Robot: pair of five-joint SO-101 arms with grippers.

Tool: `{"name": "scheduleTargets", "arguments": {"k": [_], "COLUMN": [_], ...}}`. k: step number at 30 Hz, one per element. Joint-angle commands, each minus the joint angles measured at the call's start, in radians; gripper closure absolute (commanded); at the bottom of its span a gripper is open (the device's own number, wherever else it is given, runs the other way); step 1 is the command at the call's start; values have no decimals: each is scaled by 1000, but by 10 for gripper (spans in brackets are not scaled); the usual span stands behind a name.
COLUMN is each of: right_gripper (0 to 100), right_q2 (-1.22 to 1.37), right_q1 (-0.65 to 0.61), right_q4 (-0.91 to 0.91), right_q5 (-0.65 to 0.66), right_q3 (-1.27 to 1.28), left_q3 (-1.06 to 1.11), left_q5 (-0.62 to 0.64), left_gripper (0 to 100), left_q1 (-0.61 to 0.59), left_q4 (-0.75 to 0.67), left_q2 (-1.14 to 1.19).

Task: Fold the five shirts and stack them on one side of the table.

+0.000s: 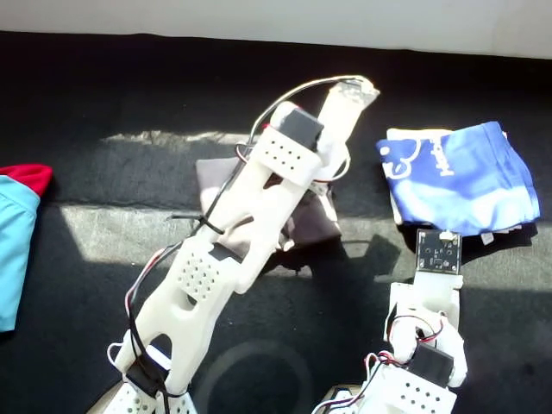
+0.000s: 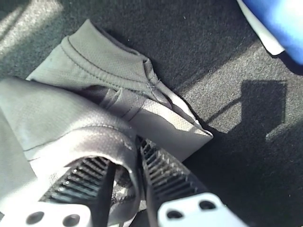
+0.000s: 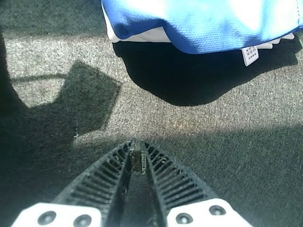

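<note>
A grey shirt (image 2: 99, 75) lies partly folded on the dark table cloth, and my left gripper (image 2: 127, 150) is shut on a raised fold of it, with cloth pinched between the ribbed fingers (image 2: 163, 172). From above, the left arm (image 1: 259, 198) stretches over this grey shirt (image 1: 220, 177) and hides most of it. A folded blue and white shirt (image 1: 461, 177) rests at the right side. My right gripper (image 3: 137, 146) is shut on nothing, low over bare cloth a short way from the blue shirt (image 3: 203, 19). The right arm (image 1: 427, 323) stands just in front of that shirt.
A cyan shirt (image 1: 13, 250) with a red one (image 1: 30, 175) beneath it lies at the table's left edge. Dark table cloth (image 1: 103, 95) stretches between the piles, crossed by a sunlit band. A pale wall (image 1: 276, 17) runs along the far edge.
</note>
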Motion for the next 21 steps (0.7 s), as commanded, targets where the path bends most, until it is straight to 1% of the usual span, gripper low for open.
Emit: {"name": "scheduleTargets", "arguments": {"k": [1,3,6,11,12,13,15,16,17,19,21], "right_gripper": [992,992,992,992,992,992,992,992,992,992,992], "right_q2": [-7,-7,-7,-7,-7,-7,-7,-7,-7,-7,-7], "right_q1": [5,5,5,5,5,5,5,5,5,5,5], "right_q4": [1,1,1,1,1,1,1,1,1,1,-1], "right_q5": [2,2,2,2,2,2,2,2,2,2,2], "right_q3": [148,148,148,148,148,148,148,148,148,148,148], "left_q3": [-56,-56,-71,-76,-76,-74,-74,-67,-42,33,111], "left_q5": [8,8,8,5,3,3,-17,-31,-41,-57,-61], "left_gripper": [850,804,812,812,822,854,973,999,976,994,990], "left_q1": [10,5,-10,-70,-91,-114,-163,-188,-206,-229,-232], "left_q4": [21,37,55,64,64,64,64,64,64,57,54], "left_q2": [-10,-12,-27,-110,-127,-137,-139,-137,-137,-137,-137]}}
